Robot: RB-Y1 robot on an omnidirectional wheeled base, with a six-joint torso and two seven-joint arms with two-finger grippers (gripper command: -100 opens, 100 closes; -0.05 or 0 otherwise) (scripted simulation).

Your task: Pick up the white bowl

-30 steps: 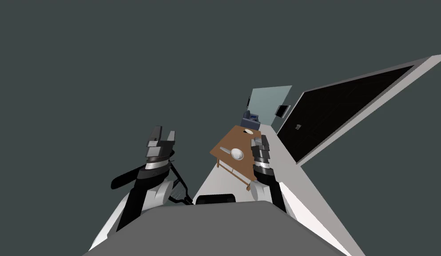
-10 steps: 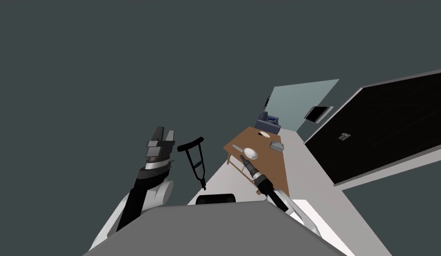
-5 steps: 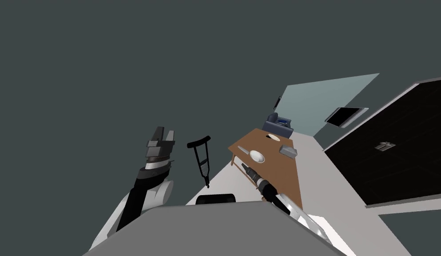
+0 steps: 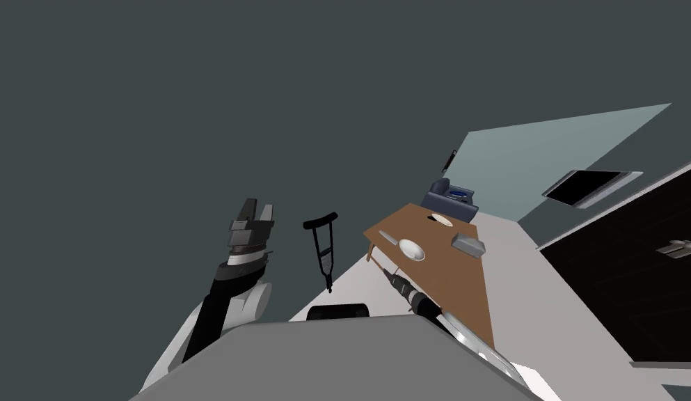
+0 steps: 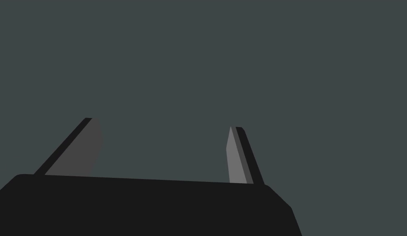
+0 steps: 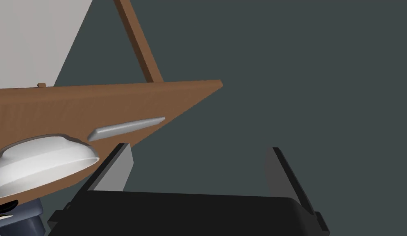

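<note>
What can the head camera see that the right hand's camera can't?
Head view's extras: a black crutch standing on the floor, the left gripper held up with open fingers, and a grey box on the brown table.

Right wrist view's extras: the right gripper close up, its fingers open, with the white bowl beside one finger, not between them.

Both share the white bowl, the brown table, and a flat grey bar lying near the bowl.
</note>
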